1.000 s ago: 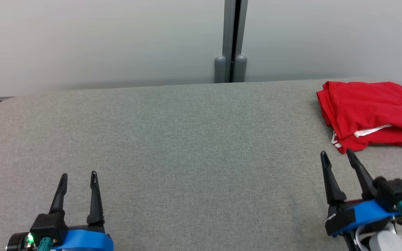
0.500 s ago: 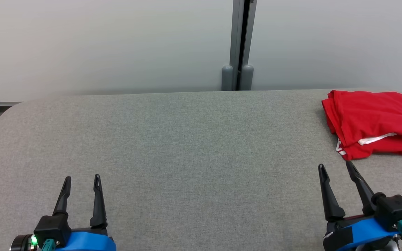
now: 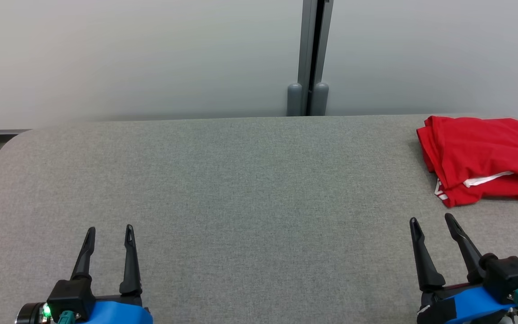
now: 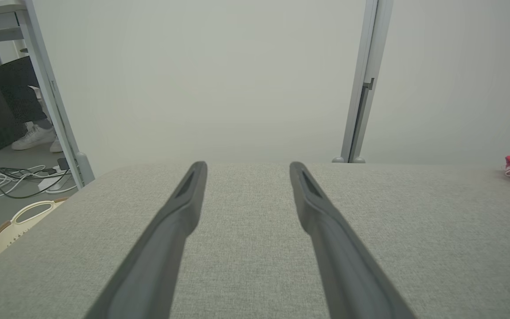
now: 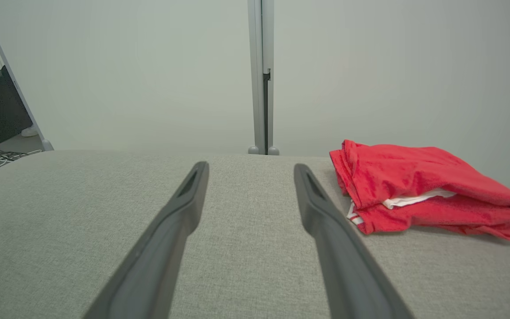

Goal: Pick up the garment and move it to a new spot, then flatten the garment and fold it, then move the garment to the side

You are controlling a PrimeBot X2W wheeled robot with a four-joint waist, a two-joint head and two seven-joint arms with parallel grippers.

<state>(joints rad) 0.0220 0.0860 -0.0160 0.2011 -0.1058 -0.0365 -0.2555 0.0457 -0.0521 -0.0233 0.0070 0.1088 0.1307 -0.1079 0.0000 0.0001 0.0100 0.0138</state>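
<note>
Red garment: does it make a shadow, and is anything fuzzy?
Right wrist view: yes, the red garment casts a thin dark shadow along its near edge on the gray table; the light is soft, no glare. Head view: the same thin shadow, everything sharp. Left wrist view: the left gripper has fingers that look a little fuzzy near the camera.
</note>
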